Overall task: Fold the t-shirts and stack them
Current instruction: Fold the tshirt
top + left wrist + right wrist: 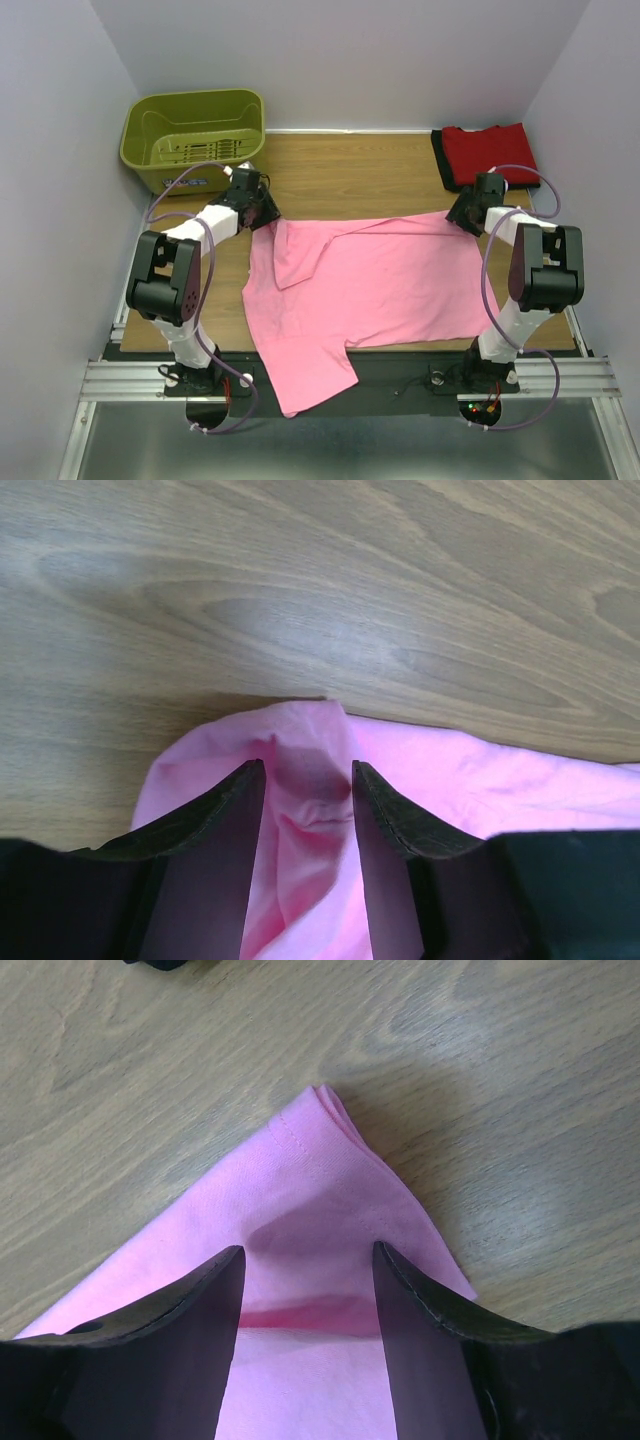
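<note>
The pink t-shirt lies spread on the wooden table, with one part hanging over the near edge. My left gripper is at its far left corner, jaws apart, with a bunched fold of pink cloth between the fingers. My right gripper is at its far right corner, jaws apart over the hemmed corner. The red t-shirt lies folded at the back right, on a black one that shows only as an edge.
An olive-green plastic basket stands at the back left, just behind the left gripper. Bare wood table shows between the basket and the red shirt. White walls close in on the left, back and right.
</note>
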Robot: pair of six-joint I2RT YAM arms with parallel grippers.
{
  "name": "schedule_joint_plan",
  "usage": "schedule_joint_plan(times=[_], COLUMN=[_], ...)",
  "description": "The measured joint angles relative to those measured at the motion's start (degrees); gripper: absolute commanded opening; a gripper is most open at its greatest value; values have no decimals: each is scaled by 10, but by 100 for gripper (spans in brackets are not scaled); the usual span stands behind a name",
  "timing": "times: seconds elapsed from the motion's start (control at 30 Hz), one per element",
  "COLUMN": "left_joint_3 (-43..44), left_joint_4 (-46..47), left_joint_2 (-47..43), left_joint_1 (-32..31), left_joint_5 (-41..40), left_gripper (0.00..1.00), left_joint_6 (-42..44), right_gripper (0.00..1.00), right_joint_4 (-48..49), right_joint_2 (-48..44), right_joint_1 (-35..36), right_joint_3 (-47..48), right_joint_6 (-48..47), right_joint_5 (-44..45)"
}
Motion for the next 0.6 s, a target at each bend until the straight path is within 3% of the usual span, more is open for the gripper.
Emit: schedule_joint_plan(times=[0.13, 0.27, 0.33, 0.4, 0.6], left_joint_3=[15, 18, 18, 18, 16], left_joint_4=[0, -4, -7, -10, -18], left_joint_2=[8, 11, 11, 11, 8], left_joint_1=[-5, -7, -7, -7, -2], left_joint_5=[-1, -6, -9, -18, -41], left_gripper=[47, 33, 20, 0, 0], left_joint_6=[-2, -4, -4, -5, -2], right_gripper=[60, 60, 60, 60, 60], right_joint_4=[2, 3, 3, 3, 5], right_joint_2=[0, 0, 0, 0, 0], right_joint_1=[0, 0, 0, 0, -10], right_joint_3=[-1, -1, -1, -1, -2], right_joint_6=[0, 0, 0, 0, 3], right_joint_5=[0, 0, 0, 0, -7])
